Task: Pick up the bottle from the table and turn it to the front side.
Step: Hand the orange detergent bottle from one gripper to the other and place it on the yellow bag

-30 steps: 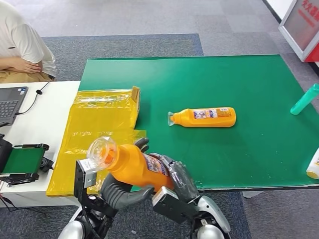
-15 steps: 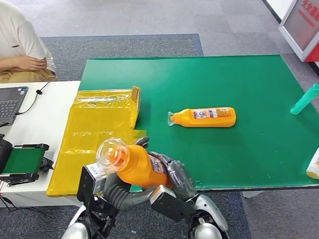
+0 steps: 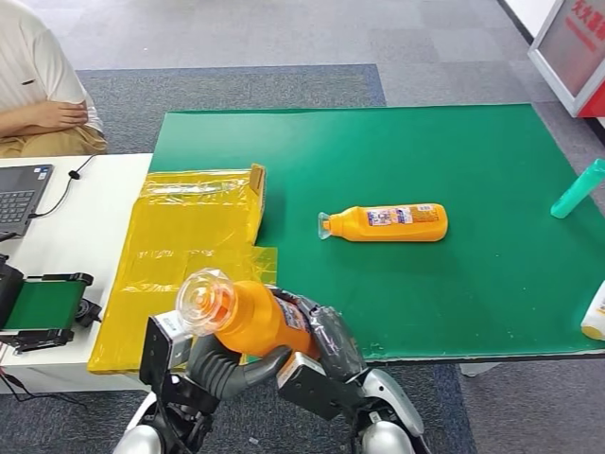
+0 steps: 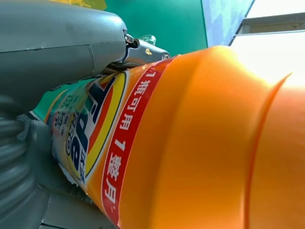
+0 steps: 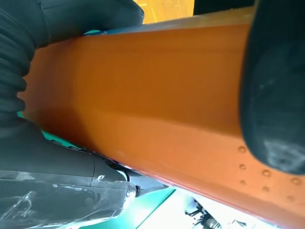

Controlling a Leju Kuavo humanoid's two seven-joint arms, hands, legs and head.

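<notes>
Both hands — left hand (image 3: 228,364), right hand (image 3: 332,340) — grip the orange bottle (image 3: 257,317).

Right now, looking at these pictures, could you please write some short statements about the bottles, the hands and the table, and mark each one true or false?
1. Both hands hold one orange bottle together, the left hand and the right hand. True.
2. The held bottle stands upright on the green mat. False: it is lifted and tilted near the mat's front edge, its clear cap toward the camera.
3. A second orange bottle lies on its side on the mat. True.
4. The yellow plastic bag covers the second bottle. False: the bag lies apart from it, over the mat's edge beside the white table.
5. A laptop sits on the white table. True.
</notes>
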